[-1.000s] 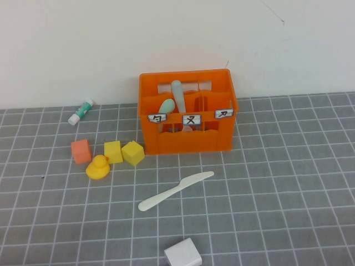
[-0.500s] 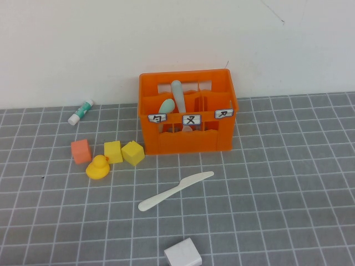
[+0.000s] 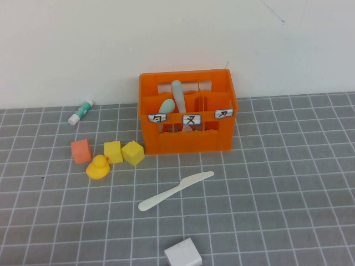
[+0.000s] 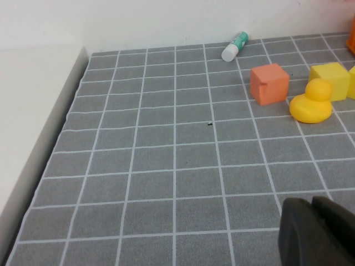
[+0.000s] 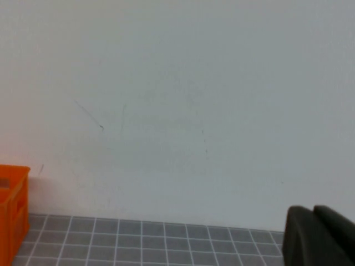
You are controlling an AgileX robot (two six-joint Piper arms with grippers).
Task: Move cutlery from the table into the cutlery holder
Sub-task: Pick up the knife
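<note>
The orange cutlery holder stands at the back of the grey gridded table, by the wall. A pale mint-green spoon and a grey handle stick up from its left compartments. A cream-white knife lies flat on the table in front of the holder, slanting. Neither arm shows in the high view. My left gripper is shut and empty over bare tiles at the table's left side. My right gripper is shut and empty, facing the wall, with a corner of the holder in its view.
Left of the holder lie an orange cube, two yellow cubes and a yellow duck. A white-and-green tube lies by the wall. A white block sits at the front edge. The table's left edge meets a white ledge.
</note>
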